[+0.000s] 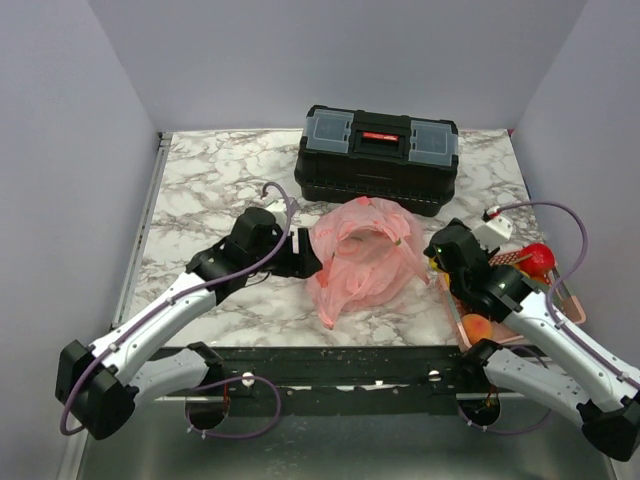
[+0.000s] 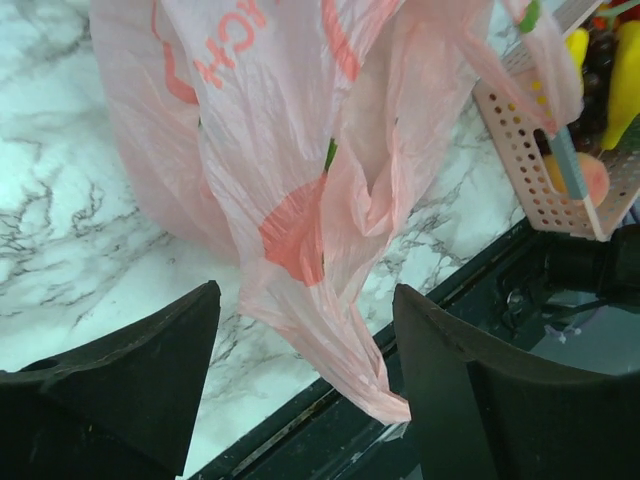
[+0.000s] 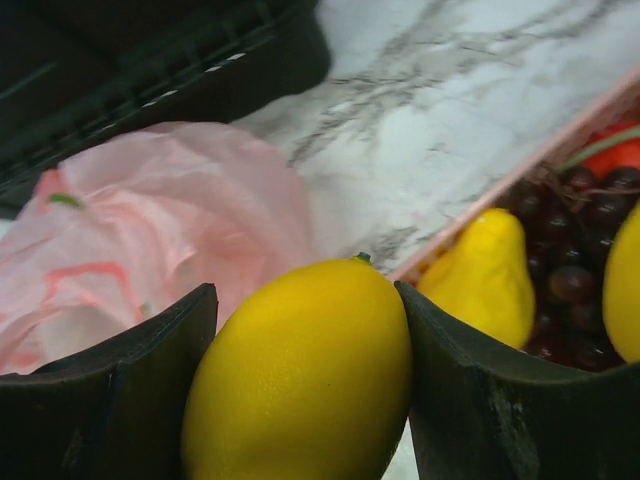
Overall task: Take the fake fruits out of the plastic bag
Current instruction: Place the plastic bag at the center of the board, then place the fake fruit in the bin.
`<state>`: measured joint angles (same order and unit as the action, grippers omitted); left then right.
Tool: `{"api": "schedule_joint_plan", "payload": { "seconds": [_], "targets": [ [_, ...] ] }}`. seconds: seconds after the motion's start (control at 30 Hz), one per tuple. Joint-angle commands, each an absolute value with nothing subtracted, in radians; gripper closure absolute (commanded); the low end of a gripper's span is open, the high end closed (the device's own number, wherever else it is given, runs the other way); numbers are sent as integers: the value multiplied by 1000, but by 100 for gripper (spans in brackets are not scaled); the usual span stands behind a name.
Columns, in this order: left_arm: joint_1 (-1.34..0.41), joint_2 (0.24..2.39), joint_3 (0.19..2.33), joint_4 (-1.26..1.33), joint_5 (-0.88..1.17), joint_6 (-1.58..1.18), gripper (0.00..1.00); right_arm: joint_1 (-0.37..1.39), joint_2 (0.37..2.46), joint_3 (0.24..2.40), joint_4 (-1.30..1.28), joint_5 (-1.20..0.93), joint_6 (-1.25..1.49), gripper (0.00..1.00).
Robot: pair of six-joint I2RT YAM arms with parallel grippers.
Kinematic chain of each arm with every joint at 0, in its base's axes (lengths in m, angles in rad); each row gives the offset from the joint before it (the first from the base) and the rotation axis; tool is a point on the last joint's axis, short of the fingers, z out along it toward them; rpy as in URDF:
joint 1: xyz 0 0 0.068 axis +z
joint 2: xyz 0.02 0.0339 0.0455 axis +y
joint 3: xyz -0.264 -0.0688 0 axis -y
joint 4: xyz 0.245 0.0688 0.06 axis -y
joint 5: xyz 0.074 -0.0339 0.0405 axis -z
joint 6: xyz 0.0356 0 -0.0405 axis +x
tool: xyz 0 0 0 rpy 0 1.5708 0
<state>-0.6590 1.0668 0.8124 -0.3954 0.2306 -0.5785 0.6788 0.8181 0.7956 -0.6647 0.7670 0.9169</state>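
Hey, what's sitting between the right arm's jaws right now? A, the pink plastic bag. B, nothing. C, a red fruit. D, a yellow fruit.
D: the right wrist view shows a yellow fruit clamped between the jaws, the plastic bag lying behind it.

The plastic bag (image 2: 300, 130) sags crumpled on the marble table (image 2: 80, 250), its lower tip trailing clear of the wide-spread fingers of the left gripper (image 2: 302, 300). At upper right, a pink perforated basket (image 2: 520, 170) holds fake fruits (image 2: 625, 80), yellow and dark purple.
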Motion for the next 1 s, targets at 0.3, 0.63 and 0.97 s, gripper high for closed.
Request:
{"api": "schedule_joint_plan", "payload": {
  "seconds": [0.3,0.63,0.97],
  "targets": [
    [-653,797,863,-516,116,-504,28,493,907,772,-1137,811,1446,99],
    [-652,687,856,-517,119,-452,27,420,955,725,-1229,697,1527,99],
    [-654,631,816,-506,133,-420,23,420,954,720,-1268,690,1560,77]
  ]
}}
